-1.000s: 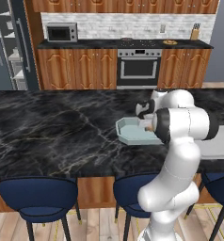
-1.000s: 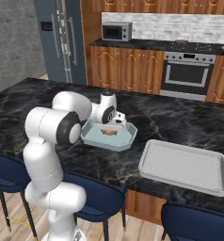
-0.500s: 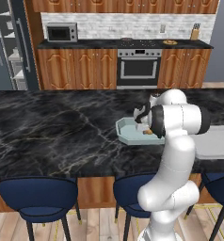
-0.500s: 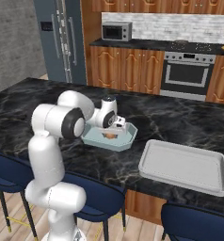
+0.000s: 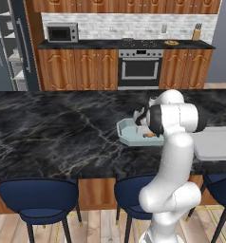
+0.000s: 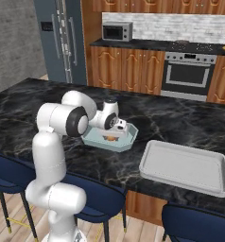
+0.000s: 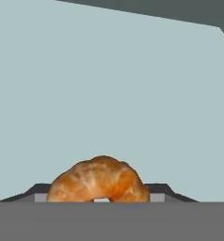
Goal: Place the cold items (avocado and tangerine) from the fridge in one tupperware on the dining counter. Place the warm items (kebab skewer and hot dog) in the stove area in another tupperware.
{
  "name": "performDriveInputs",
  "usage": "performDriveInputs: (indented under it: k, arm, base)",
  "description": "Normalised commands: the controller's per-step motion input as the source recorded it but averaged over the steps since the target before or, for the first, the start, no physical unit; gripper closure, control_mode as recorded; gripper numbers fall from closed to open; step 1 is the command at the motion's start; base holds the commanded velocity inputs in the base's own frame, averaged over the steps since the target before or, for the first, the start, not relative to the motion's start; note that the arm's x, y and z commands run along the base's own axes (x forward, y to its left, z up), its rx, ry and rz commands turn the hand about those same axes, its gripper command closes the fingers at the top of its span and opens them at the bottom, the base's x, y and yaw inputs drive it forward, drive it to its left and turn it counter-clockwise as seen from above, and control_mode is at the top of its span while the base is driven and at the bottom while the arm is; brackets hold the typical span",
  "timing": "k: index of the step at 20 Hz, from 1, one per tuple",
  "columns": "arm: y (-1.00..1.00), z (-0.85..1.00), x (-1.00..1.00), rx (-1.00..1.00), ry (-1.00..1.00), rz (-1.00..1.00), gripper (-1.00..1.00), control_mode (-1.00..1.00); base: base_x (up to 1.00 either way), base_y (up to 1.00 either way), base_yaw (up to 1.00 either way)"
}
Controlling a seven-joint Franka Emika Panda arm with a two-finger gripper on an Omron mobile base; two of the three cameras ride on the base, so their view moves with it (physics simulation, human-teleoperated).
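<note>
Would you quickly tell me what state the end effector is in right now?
End effector: open around the pastry, low in the light-blue tupperware.

The dining counter is black marble with pale veins, polished smooth. On it the pale blue tupperware looks like matt plastic, and the grey tray at three o'clock of it is dull too. The croissant has a flaky, golden-brown crust.

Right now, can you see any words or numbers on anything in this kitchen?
No words or numbers can be read anywhere.
The microwave front shows no readable label.
The oven has no readable markings either.
The pale blue tub and the grey tray are plain.
</note>
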Motion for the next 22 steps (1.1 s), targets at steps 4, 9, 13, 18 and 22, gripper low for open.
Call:
performDriveInputs:
  k: [4, 9, 13, 18, 22]
  arm:
    - [0.00, 0.01, -0.10, 0.00, 0.00, 0.02, -1.00, -1.00]
    - [0.00, 0.28, -0.28, 0.00, -0.02, 0.00, -1.00, -1.00]
    - [0.07, 0.45, -0.42, 0.00, -0.09, 0.00, -1.00, -1.00]
    - [0.34, 0.43, -0.68, 0.00, -0.15, 0.00, -1.00, -1.00]
    - [0.42, 0.45, -0.82, 0.03, -0.14, 0.00, -1.00, -1.00]
  base:
    - [0.00, 0.00, 0.00]
    - [0.00, 0.00, 0.00]
    - [0.00, 0.00, 0.00]
    - [0.00, 0.00, 0.00]
    - [0.00, 0.00, 0.00]
